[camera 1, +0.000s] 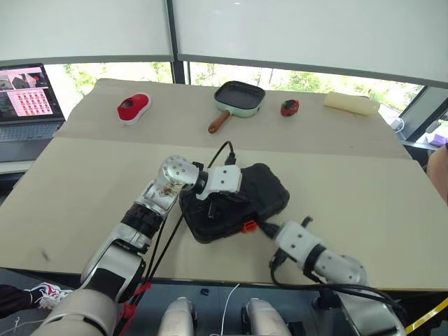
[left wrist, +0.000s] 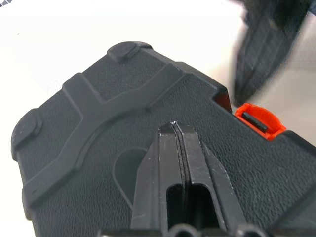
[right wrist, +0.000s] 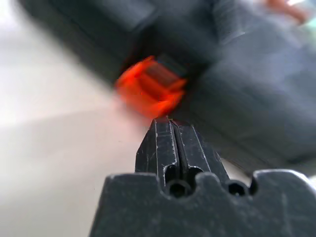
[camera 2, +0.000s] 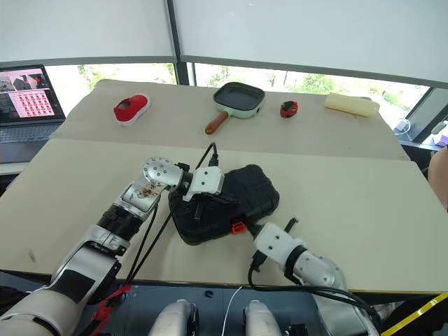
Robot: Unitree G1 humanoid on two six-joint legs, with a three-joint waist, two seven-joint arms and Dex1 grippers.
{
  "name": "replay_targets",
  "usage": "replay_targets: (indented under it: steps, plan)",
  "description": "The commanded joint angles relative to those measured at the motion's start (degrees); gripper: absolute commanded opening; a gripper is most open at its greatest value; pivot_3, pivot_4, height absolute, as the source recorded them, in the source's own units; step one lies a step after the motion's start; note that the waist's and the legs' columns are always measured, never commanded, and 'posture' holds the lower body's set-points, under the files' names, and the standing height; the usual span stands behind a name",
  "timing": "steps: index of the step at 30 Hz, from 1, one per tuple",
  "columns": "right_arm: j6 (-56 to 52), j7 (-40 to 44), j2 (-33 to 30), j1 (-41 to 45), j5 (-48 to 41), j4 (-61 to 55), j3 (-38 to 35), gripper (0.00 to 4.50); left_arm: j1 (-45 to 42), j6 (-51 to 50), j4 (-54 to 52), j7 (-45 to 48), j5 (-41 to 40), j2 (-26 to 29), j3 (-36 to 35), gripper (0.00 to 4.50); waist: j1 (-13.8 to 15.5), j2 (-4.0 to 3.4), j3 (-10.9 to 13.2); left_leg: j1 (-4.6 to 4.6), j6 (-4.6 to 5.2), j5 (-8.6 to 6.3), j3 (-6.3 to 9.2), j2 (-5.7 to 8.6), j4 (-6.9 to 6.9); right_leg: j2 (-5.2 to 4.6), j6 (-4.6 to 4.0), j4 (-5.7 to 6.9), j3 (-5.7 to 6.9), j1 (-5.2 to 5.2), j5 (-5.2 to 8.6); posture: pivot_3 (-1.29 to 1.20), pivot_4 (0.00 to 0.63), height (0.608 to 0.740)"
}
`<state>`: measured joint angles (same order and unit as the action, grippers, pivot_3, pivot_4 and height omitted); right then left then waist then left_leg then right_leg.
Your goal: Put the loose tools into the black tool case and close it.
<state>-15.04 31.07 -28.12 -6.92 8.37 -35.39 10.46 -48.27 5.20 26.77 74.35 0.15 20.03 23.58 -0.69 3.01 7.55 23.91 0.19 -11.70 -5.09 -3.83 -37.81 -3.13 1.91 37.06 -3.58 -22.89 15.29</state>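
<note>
Black tool case (camera 1: 238, 203) lid down on table (camera 1: 364, 203); rigid, textured shell, likely weighty; left pincer (left wrist: 177, 129) shut, empty, atop lid; right pincer (right wrist: 170, 123) shut, empty, at orange latch (right wrist: 150, 88); press latch, not shell.

A closed black moulded-plastic tool case (camera 1: 241, 203) with an orange latch (camera 1: 248, 226) lies on the beige bench (camera 1: 364, 203) near its near edge. The left gripper (camera 1: 212, 210) rests on the lid, jaws together. The right gripper (camera 1: 264, 225) points at the latch. Along the far edge sit a red shoe, a green-rimmed black frying pan (camera 1: 238, 99) and a cream roll (camera 1: 351, 103).
</note>
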Motion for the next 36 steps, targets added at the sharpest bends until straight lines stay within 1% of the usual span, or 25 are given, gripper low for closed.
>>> replay_targets:
  steps: [1, 4, 8, 11, 12, 13, 16, 18, 21, 24, 30, 32, 34, 36]
  plan:
    - [-1.2, 0.5, -0.1, 0.5, -1.5, -4.2, -1.1, 0.03, 1.7, 0.1, 3.8, 1.0, 3.4, -0.5, 3.5, 0.01, 0.1, 0.0, 0.0, 0.0, 0.0, 0.0, 0.0, 0.01, 0.0, -0.01, 0.0, 0.0, 0.0, 0.01, 0.0, 0.0, 0.15, 0.74]
    - [-4.3, 1.6, -1.0, -0.5, -2.5, -5.3, -2.0, 0.03, 1.4, 1.0, 5.2, 0.7, 3.6, -0.9, 3.3, 0.01, 0.3, 0.0, 0.0, 0.03, 0.0, 0.0, -0.01, 0.05, 0.0, -0.05, -0.04, -0.03, 0.01, 0.01, -0.02, 0.0, 0.15, 0.74]
    - [-15.0, 2.7, 0.7, -3.5, -10.6, -10.3, -7.7, 0.03, 1.9, 1.3, 4.9, 0.8, 3.6, -0.8, 3.2, 0.01, 0.5, 0.0, 0.0, 0.12, 0.01, -0.01, 0.0, 0.07, 0.0, -0.08, -0.11, -0.04, 0.01, -0.03, -0.03, 0.0, 0.15, 0.74]
    - [-24.1, 1.5, 4.2, -5.8, -17.3, -13.7, -9.6, 0.86, 2.3, 1.3, 4.6, 0.8, 3.5, -0.6, 3.1, 0.01, 0.6, -0.03, 0.0, 0.15, 0.01, -0.01, 0.02, 0.05, 0.0, -0.07, -0.11, -0.04, 0.01, -0.05, -0.05, 0.0, 0.15, 0.74]
    - [-26.4, 0.9, 5.4, -6.2, -18.7, -14.4, -9.7, 1.06, 2.3, 1.2, 4.6, 0.8, 3.5, -0.6, 3.1, 0.01, 0.6, -0.06, -0.1, 0.15, 0.01, -0.01, 0.04, 0.03, 0.0, -0.06, -0.11, -0.04, 0.04, -0.04, -0.05, 0.0, 0.15, 0.74]
    - [-29.1, -0.5, 7.2, -6.6, -19.8, -14.7, -9.3, 1.71, 2.3, 1.1, 4.6, 0.8, 3.5, -0.6, 3.1, 0.01, 0.5, -0.08, -0.1, 0.15, 0.01, -0.01, 0.05, 0.02, 0.0, -0.06, -0.11, -0.04, 0.05, -0.05, -0.05, 0.0, 0.15, 0.74]
    - [-34.7, -4.7, 12.0, -6.6, -21.6, -14.1, -6.9, 2.32, 2.1, 1.0, 4.5, 1.6, 3.4, -0.2, 3.2, 0.01, 0.5, -0.17, -0.2, 0.18, 0.01, -0.01, 0.05, 0.02, 0.0, -0.07, -0.29, -0.04, 0.05, -0.09, 0.06, 0.0, 0.15, 0.74]
    - [-36.5, -6.1, 13.8, -6.0, -22.6, -13.7, -6.9, 2.32, 1.9, 1.1, 4.6, 1.9, 3.5, -0.1, 3.4, 0.01, 0.4, -0.31, -0.3, 0.26, 0.01, -0.01, 0.07, 0.01, 0.01, -0.07, -0.34, -0.04, 0.07, -0.16, 0.09, 0.0, 0.15, 0.74]
    - [-37.7, -8.3, 16.2, -4.7, -23.4, -11.9, -6.4, 2.32, 1.5, 1.7, 5.3, 2.1, 3.8, -0.1, 3.6, 0.01, 0.4, -0.29, -0.3, 0.3, 0.01, -0.01, 0.07, 0.03, 0.0, -0.08, -0.34, -0.04, 0.06, -0.19, 0.08, 0.0, 0.15, 0.74]
    - [-36.7, -8.9, 15.6, -4.4, -23.0, -10.5, -4.5, 2.32, 1.0, 1.6, 5.6, 2.2, 3.8, -0.4, 3.5, 0.01, 0.3, -0.29, -0.3, 0.3, 0.01, -0.01, 0.07, 0.04, 0.0, -0.08, -0.31, -0.04, 0.07, -0.2, 0.08, 0.0, 0.15, 0.74]
    - [-35.4, -10.4, 15.9, -2.3, -23.6, -8.1, -4.2, 2.32, 0.6, 1.8, 5.9, 2.3, 3.8, -0.5, 3.4, 0.01, 0.2, -0.29, -0.3, 0.32, 0.01, -0.01, 0.08, 0.04, 0.0, -0.08, -0.28, -0.04, 0.08, -0.21, 0.06, 0.0, 0.15, 0.74]
    - [-34.9, -10.7, 15.6, -1.3, -23.2, -7.0, -3.6, 2.87, 0.5, 1.7, 6.0, 2.2, 3.8, -0.5, 3.4, 0.01, 0.2, -0.29, -0.3, 0.32, 0.01, -0.01, 0.09, 0.04, 0.0, -0.07, -0.26, -0.04, 0.08, -0.21, 0.07, 0.0, 0.15, 0.74]
    - [-34.3, -10.8, 15.2, -0.6, -22.9, -6.5, -2.8, 3.27, 0.6, 1.6, 5.9, 2.1, 3.8, -0.5, 3.3, 0.01, 0.1, -0.29, -0.3, 0.32, 0.01, -0.01, 0.09, 0.04, 0.0, -0.07, -0.23, -0.05, 0.09, -0.2, 0.05, 0.0, 0.15, 0.74]
    - [-34.0, -11.0, 15.2, -0.2, -23.0, -6.4, -2.5, 3.27, 0.7, 1.6, 5.8, 2.0, 3.8, -0.5, 3.2, 0.01, 0.1, -0.29, -0.3, 0.33, 0.01, -0.01, 0.09, 0.05, 0.0, -0.07, -0.17, -0.05, 0.09, -0.21, 0.01, 0.0, 0.15, 0.74]
